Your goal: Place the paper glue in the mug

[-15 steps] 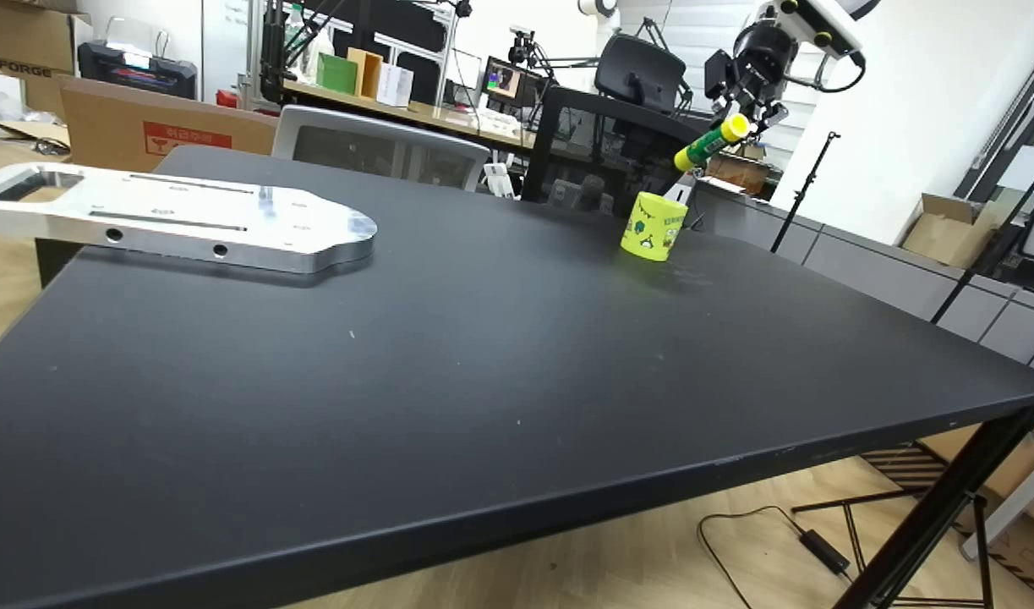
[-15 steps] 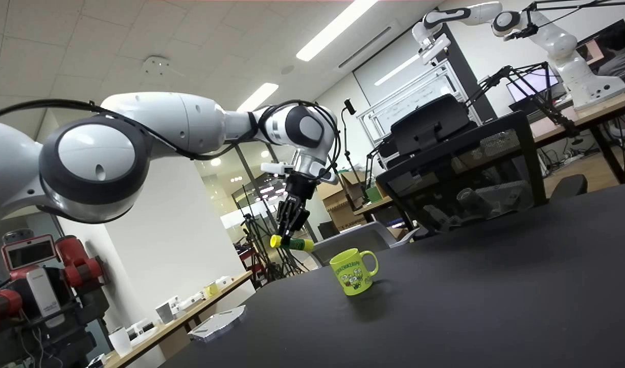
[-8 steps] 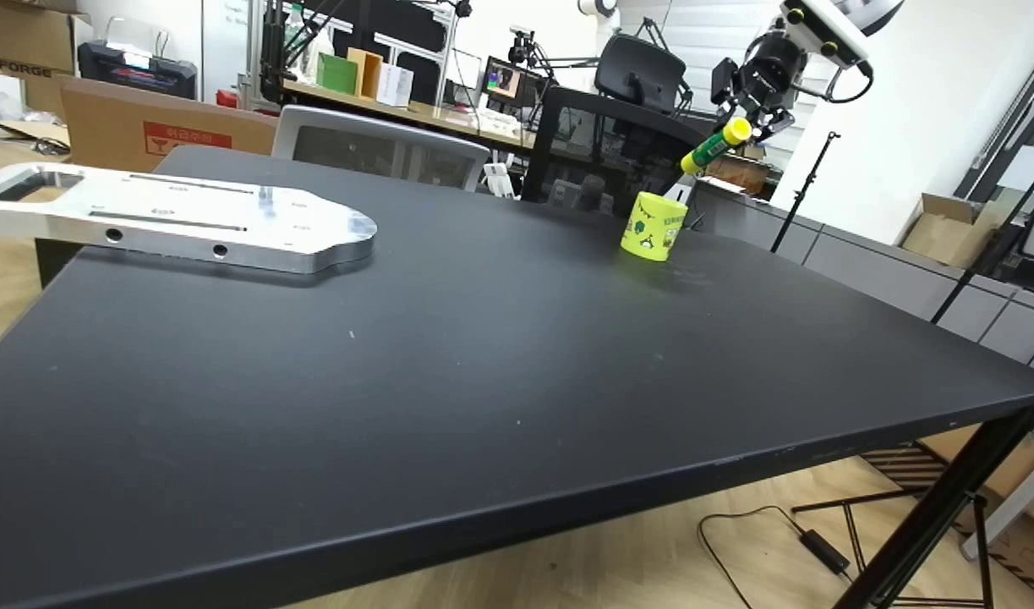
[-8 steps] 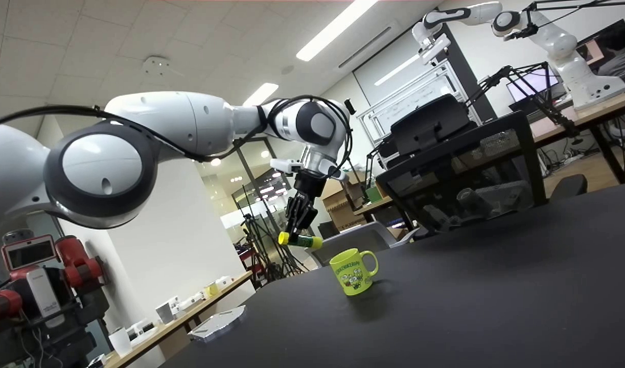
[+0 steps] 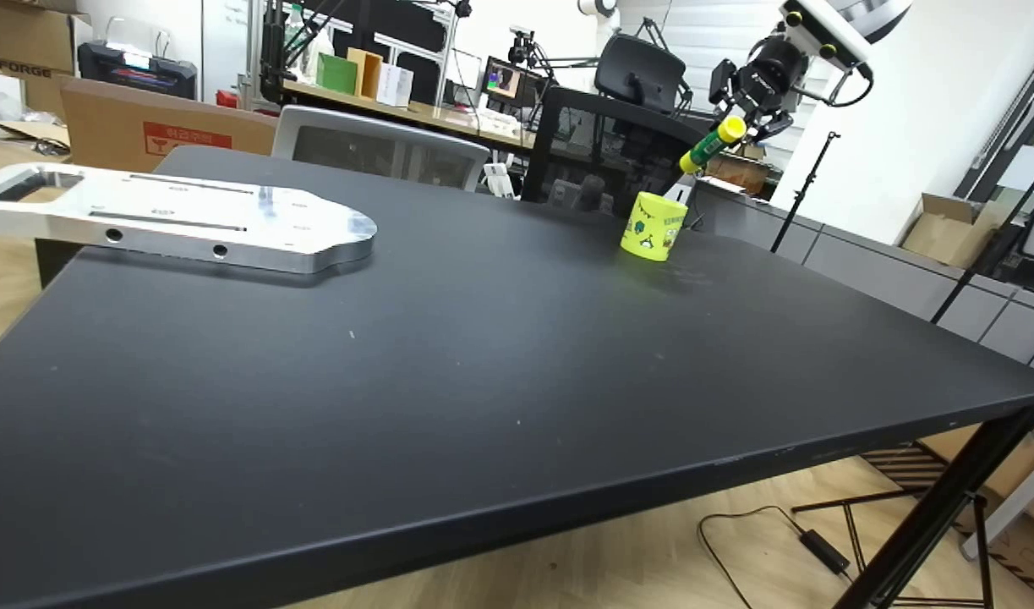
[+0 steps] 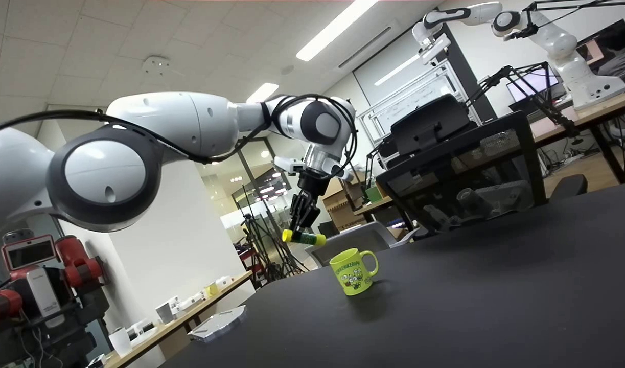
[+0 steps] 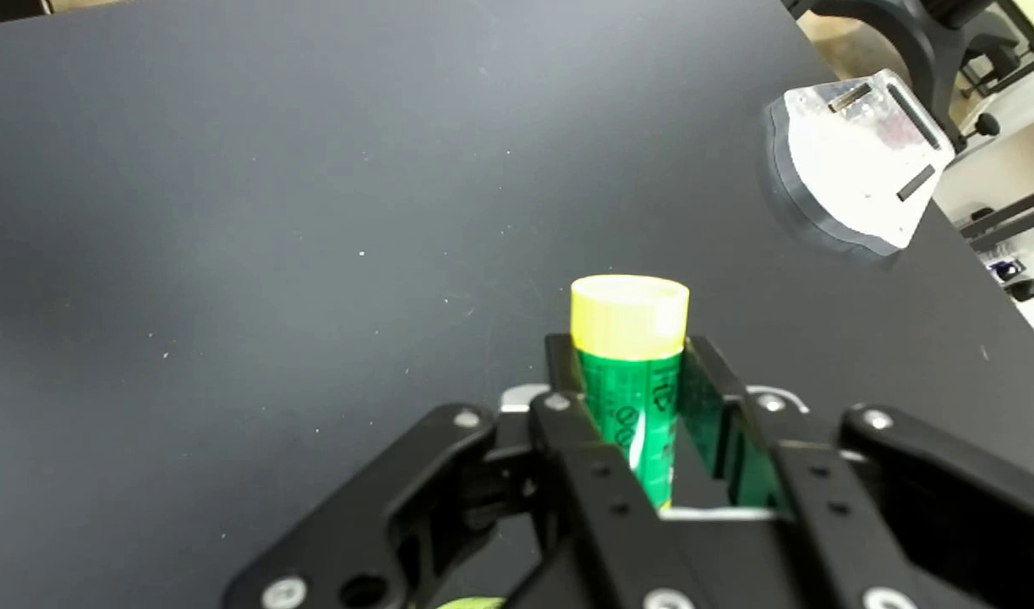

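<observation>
The paper glue [image 5: 709, 149] is a green stick with yellow ends. My gripper [image 7: 631, 355] is shut on it, with the fingers [image 7: 707, 381] on both sides near its upper yellow end. In an exterior view the glue [image 6: 306, 238] lies almost level across the fingertips; the gripper [image 6: 300, 231] points down. The lime mug [image 5: 652, 227] stands upright on the table. The glue is held above the mug and off to one side of it, apart from it. In an exterior view the mug [image 6: 351, 272] shows its handle. In the wrist view only a sliver of the mug [image 7: 473, 603] shows.
The mug stands on a dark table [image 5: 449, 381]. A silver-grey flat device [image 5: 187, 211] lies at the table's far side from the mug; it also shows in the wrist view [image 7: 863, 161]. A black mesh chair [image 6: 470, 174] stands behind the table edge.
The gripper and the held glue have moved a short way closer to the mug, rightward and slightly up in an exterior view. In the last half second the motion is small. The mug has not moved.
</observation>
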{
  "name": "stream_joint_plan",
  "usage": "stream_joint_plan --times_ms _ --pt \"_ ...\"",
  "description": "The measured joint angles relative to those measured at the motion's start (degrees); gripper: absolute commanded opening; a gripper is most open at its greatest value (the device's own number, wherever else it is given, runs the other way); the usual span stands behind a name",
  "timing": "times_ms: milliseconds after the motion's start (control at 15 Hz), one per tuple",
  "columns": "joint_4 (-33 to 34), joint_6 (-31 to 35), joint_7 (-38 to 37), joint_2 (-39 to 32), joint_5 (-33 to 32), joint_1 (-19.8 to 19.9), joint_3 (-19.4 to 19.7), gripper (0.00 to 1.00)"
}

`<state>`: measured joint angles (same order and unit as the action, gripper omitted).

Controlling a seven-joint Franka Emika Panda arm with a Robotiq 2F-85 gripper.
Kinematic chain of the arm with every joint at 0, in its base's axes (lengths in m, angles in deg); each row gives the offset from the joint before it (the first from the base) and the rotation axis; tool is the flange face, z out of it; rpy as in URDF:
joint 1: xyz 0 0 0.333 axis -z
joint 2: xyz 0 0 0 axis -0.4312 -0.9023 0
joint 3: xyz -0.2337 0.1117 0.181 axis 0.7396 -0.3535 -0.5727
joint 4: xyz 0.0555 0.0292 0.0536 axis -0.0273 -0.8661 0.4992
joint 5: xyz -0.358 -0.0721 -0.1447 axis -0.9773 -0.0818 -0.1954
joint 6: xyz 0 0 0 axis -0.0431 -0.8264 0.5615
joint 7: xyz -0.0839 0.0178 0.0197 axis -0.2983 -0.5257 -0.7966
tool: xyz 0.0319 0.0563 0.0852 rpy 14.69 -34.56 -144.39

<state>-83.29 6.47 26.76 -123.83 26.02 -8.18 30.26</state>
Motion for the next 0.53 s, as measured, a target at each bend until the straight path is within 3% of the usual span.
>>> stream_joint_plan --times_ms 533 --pt "1.8 5.5 -1.2 -3.3 0.7 1.5 -2.3 0.09"
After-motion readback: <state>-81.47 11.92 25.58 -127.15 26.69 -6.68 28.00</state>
